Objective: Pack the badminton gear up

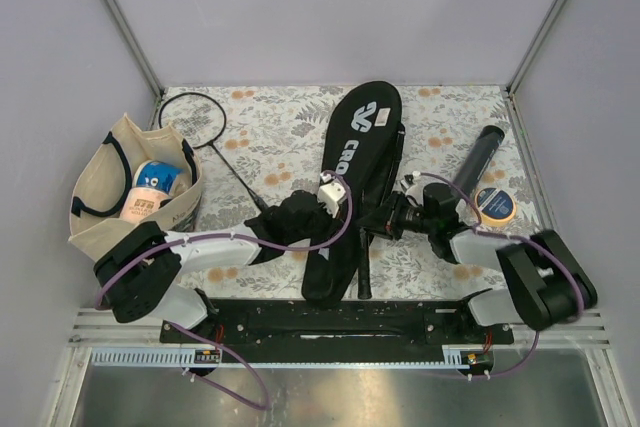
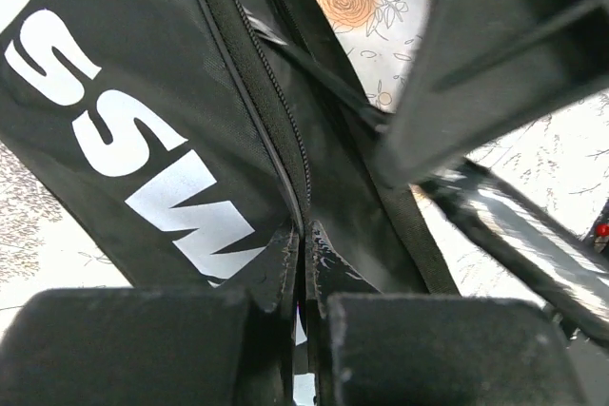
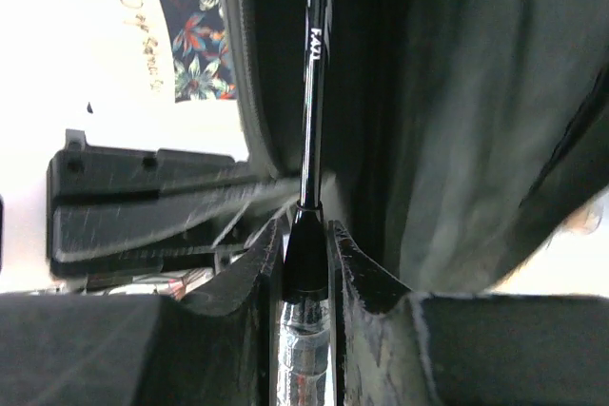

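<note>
Left gripper (image 2: pixel 304 240) pinched shut on CROSSWAY cover (image 1: pixel 355 147) zip edge, mid-table. Right gripper (image 3: pixel 304 244) clamps racquet (image 3: pixel 312 92) at shaft base — shaft runs into cover. Slide straight along opening — hold edge lifted, avoid snagging zip.

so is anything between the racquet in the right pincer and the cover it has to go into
Nothing visible. The racquet runs straight up from the right pincer along the zip edge of the cover, which the left pincer pinches. The cover's inside is too dark to see.
</note>
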Available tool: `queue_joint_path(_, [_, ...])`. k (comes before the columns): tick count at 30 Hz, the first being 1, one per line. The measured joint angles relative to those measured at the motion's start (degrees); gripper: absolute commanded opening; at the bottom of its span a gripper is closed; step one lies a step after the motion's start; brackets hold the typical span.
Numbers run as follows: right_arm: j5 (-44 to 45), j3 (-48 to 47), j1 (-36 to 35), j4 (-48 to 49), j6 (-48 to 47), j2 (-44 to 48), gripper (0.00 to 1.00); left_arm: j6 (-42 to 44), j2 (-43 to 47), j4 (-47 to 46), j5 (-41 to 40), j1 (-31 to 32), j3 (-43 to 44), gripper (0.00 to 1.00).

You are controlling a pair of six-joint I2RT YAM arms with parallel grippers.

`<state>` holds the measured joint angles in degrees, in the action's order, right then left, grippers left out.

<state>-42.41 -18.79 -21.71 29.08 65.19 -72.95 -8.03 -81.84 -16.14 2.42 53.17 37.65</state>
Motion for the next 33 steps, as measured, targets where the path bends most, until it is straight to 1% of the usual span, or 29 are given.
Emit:
queue_joint_path(1, [1.01,-1.03,0.00,5.53,0.85,-5.68,0.00,-1.07,0.04,-0.42,0.20,0.02,-0.35,0.00])
queue_joint_path(6, [2.49,-3.34,-0.11,17.27,2.60,-18.49,0.00,-5.92,0.57,-2.21,0.57,-0.15,-0.79,0.00])
queue_joint_path(11, [2.45,-4.92,-0.55,24.48,3.80,-25.46,0.00,-10.80,2.14,-4.96,-0.09,-1.31,-1.57,0.00])
queue_joint_path(17, [3.74,-5.55,-1.77,26.51,3.67,-27.19,0.00,-15.91,2.62,-7.87,-0.85,-1.53,-4.98,0.00])
queue_joint_path(22, [6.21,-6.08,-3.34,26.67,3.67,-27.26,0.00,-18.53,2.60,-9.70,-1.20,-1.70,-5.81,0.00])
queue_joint_path(33, [18.58,-8.59,-10.36,23.41,3.10,-27.58,0.00,-23.21,1.05,-14.29,-1.55,-2.36,-6.54,0.00])
